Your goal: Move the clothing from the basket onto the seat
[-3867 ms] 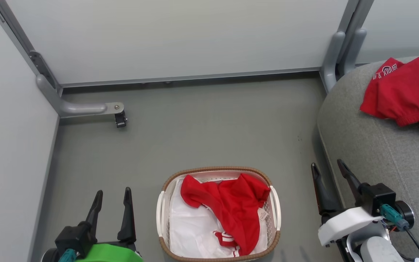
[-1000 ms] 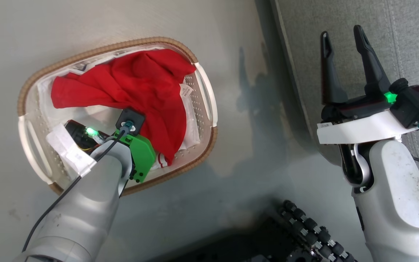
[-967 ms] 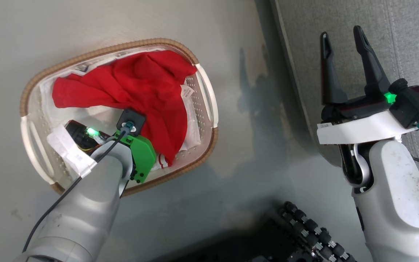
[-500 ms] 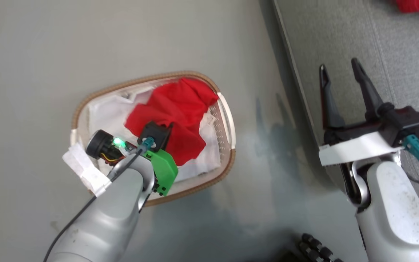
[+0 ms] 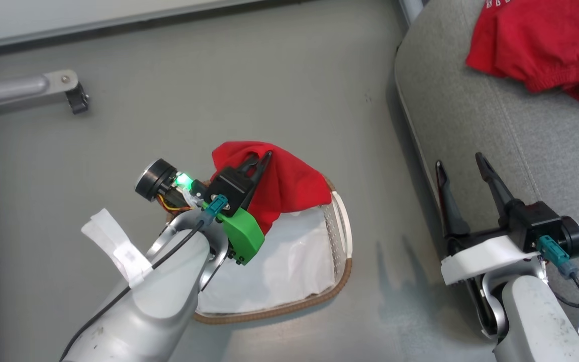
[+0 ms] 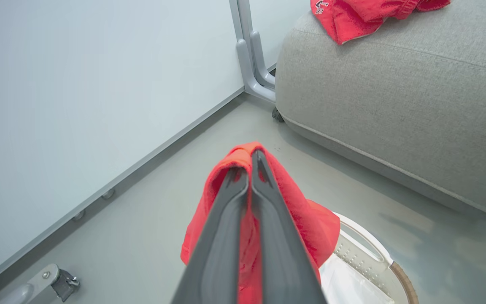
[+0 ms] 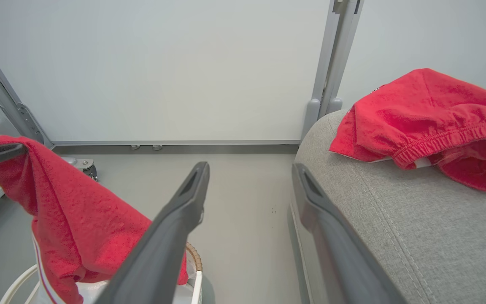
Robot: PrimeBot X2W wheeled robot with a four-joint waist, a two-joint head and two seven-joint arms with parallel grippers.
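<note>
L gripper [image 5: 263, 156] clamped on red garment [image 5: 292, 183], hanging over basket [image 5: 343, 236] far rim | R gripper [image 5: 459, 160] fingers apart, empty, at seat [image 5: 470, 130] near edge | 2nd red garment [image 5: 541, 45], white letters, seat far corner | grey floor [image 5: 219, 90], pale wall panels [image 6: 78, 84]

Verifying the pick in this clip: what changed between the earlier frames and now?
The left gripper, open beside the basket at first, went down into it, shut on the red garment and lifted it up over the basket, baring the white liner sheet. Unchanged: the right gripper open beside the seat, the other red garment lying on the seat.
</note>
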